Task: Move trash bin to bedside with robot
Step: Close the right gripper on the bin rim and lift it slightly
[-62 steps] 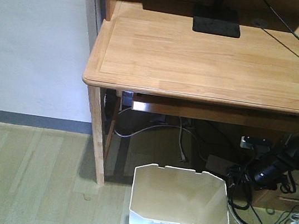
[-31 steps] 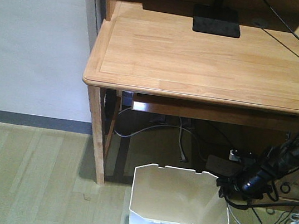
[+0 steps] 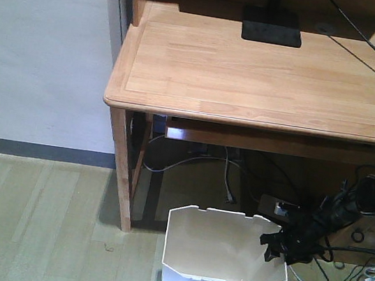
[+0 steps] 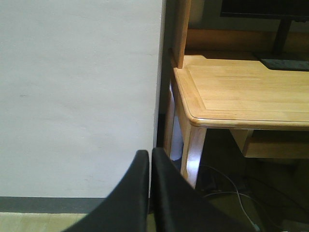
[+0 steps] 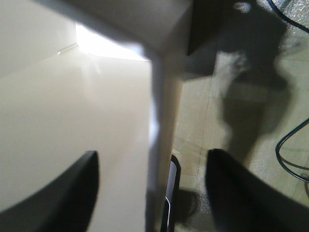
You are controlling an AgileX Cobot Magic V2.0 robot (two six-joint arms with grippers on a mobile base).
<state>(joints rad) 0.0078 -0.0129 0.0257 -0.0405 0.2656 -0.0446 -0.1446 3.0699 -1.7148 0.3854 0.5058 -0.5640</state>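
Seemingly the right gripper straddles the trash bin rim, jaws apart; left gripper, jaws together.

Wooden desk — white wall, plank floor.

No readable text, labels, brands, numbers or signs on any surface in these views.
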